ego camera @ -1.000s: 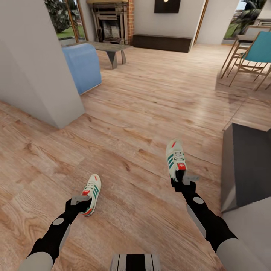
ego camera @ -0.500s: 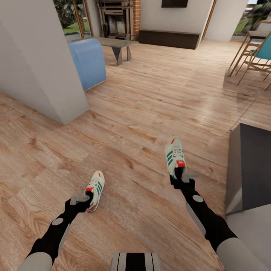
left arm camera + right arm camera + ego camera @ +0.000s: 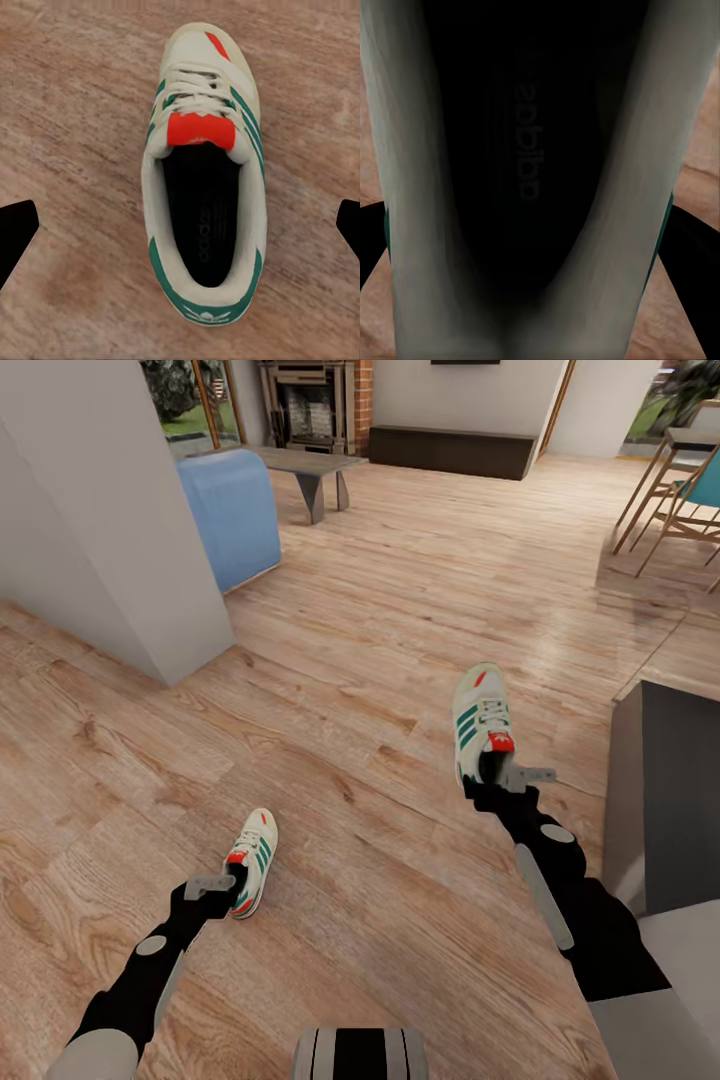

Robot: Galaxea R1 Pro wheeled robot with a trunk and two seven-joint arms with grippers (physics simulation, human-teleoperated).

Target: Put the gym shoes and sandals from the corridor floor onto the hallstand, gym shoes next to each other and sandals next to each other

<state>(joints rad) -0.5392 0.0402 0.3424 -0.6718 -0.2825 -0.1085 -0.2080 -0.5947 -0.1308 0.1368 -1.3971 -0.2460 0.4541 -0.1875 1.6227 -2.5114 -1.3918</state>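
Observation:
One white gym shoe (image 3: 253,854) with green stripes lies on the corridor floor (image 3: 360,660). My left gripper (image 3: 214,890) hovers open at its heel. Looking along that gripper, the gym shoe (image 3: 202,172) lies between the wide-spread fingertips (image 3: 15,232) of the left gripper (image 3: 180,232), untouched. The other gym shoe (image 3: 482,722) hangs above the floor, with my right gripper (image 3: 500,775) shut on its heel end. In the right wrist view this shoe's dark inside (image 3: 529,150) sits close up in the right gripper (image 3: 536,247). The hallstand (image 3: 665,800) stands at the right edge. The sandals are out of view.
A white wall corner (image 3: 110,520) juts in at the left, with a blue seat (image 3: 232,515) and a low grey table (image 3: 310,470) behind it. Wooden chairs (image 3: 680,490) stand at the far right. Open wood floor stretches ahead.
My right arm has lifted its gym shoe higher and a little to the right, towards the hallstand. The left gripper stays at the other shoe's heel. The camera has tilted slightly.

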